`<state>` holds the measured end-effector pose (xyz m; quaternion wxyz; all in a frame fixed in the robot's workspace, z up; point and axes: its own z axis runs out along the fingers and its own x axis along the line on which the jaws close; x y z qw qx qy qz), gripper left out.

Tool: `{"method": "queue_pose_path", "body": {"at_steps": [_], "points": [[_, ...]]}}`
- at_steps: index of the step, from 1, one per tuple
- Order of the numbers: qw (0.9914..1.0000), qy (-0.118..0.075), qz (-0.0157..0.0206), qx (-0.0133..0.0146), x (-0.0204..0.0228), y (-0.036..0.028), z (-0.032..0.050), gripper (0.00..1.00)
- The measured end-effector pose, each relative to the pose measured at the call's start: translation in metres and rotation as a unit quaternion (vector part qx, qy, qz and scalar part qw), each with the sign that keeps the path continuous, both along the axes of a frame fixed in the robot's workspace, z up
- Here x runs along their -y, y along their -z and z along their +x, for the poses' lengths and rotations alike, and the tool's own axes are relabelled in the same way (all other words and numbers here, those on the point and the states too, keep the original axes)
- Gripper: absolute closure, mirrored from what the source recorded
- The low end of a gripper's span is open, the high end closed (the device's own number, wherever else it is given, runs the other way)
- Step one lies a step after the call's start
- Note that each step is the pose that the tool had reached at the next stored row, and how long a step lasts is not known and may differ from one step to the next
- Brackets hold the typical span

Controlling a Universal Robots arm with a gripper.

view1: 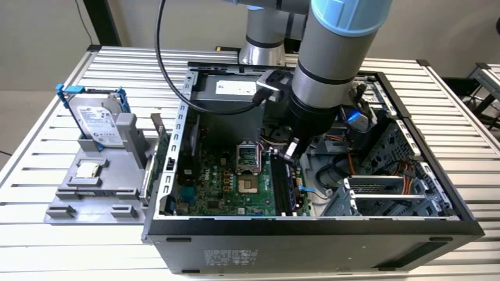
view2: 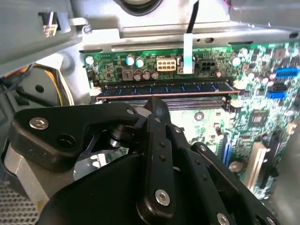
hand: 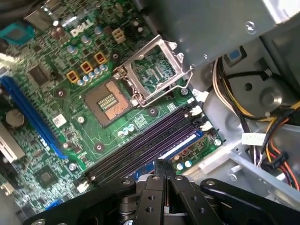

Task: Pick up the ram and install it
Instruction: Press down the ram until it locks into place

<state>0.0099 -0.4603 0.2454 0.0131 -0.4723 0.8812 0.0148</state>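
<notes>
The ram (view2: 164,89) is a dark blue stick with black chips. It stands in a black motherboard slot between white end latches, and shows as a bluish strip (hand: 180,144) in the first wrist view. My gripper (view1: 289,153) reaches down into the open computer case (view1: 168,175), right over the slots (view1: 285,184). Its black fingers (hand: 164,164) are pressed together, shut with nothing between them. The fingertip (view2: 155,102) sits just beside the ram's top edge; whether it touches I cannot tell.
A silver hard drive with a blue bracket (view1: 98,120) stands in a grey holder (view1: 93,193) on the exterior view's left, with a small square chip (view1: 88,170) below it. An open processor socket (hand: 110,101) lies by the slots. Cables (hand: 276,154) and drive bays (view1: 383,190) crowd the case.
</notes>
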Motion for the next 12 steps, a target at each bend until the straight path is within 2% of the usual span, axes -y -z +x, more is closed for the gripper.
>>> {"method": "queue_pose_path", "body": {"at_steps": [3,6,8,12], "points": [[0.99966,-0.026,0.0000,0.0032,0.0000,0.0000,0.0000,1.00],[0.99861,-0.052,0.0000,0.0061,0.0000,0.0000,0.0000,1.00],[0.99745,-0.071,0.0000,0.0069,0.0000,0.0000,0.0000,1.00],[0.99373,-0.112,0.0003,0.0070,0.0000,0.0000,-0.0001,1.00]]}}
